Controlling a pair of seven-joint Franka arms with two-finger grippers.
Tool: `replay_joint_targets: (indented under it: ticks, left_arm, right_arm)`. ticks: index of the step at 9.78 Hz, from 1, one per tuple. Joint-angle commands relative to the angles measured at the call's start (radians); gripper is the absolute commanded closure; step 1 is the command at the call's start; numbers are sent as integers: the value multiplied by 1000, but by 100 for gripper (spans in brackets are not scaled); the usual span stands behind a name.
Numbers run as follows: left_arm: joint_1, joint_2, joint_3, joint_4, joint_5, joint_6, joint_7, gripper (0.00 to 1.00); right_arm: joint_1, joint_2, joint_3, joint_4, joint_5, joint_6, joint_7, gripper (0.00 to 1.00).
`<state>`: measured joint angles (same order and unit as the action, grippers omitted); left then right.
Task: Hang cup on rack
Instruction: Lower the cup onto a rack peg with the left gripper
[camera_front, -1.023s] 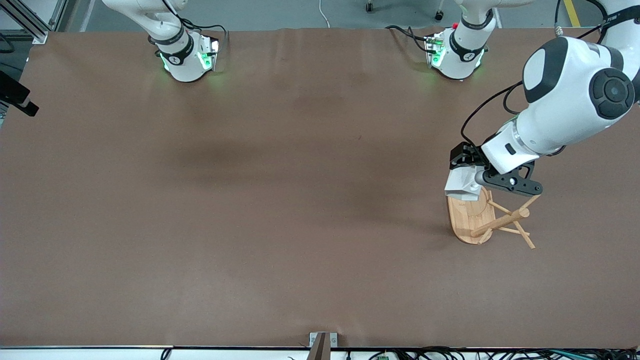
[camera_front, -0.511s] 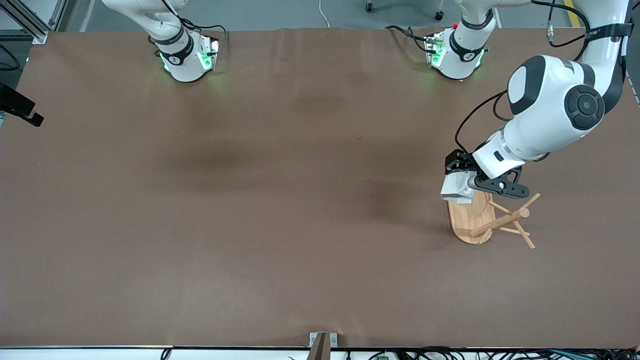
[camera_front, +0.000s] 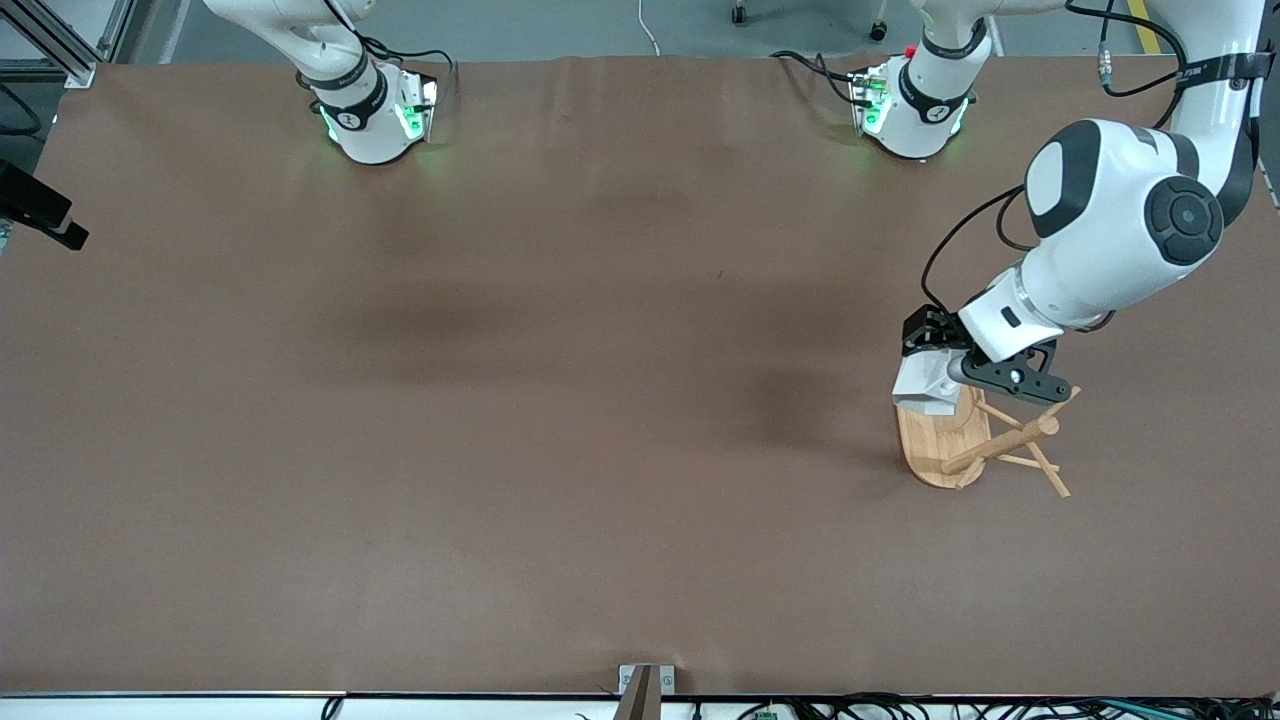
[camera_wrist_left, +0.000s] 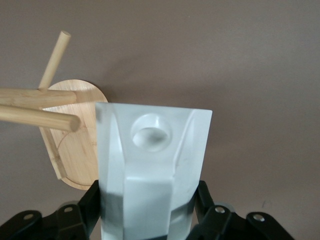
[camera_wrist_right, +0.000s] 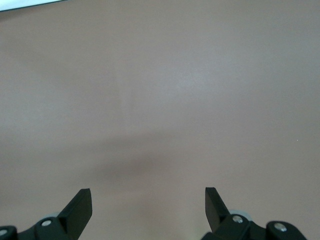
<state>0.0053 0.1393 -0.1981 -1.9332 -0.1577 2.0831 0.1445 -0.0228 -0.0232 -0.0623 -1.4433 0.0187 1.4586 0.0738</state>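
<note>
One cup (camera_front: 925, 385), white and faceted, hangs in the left claw (camera_front: 945, 375), whose fingers are clamped tight on its body, over the end of the rack's (camera_front: 985, 440) oval base that lies at twelve o'clock from the post. The hanging step looks under way: next, the cup needs lining up with a peg tip (camera_wrist_left: 72, 122) just beside it. The right claw (camera_wrist_right: 148, 200) waits wide open and empty over bare bench (camera_front: 500, 400). No readable writing shows.
</note>
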Motion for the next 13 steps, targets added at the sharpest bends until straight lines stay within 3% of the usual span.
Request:
replay_joint_targets:
  ticks: [1,7,13]
  left_arm:
    - [-8,41,13,-15,-19,55,70,100]
    - [-8,97,14,56,-19,61,173,100]
    - [-4,111,66,57,-91,61,213,100]
  right_arm:
    - [1,-1,2,9,-13,-15,-3,0]
    - [0,0,1,6,-11,-3,-20,0]
    - [-2,2,1,8,-11,12,-20,0]
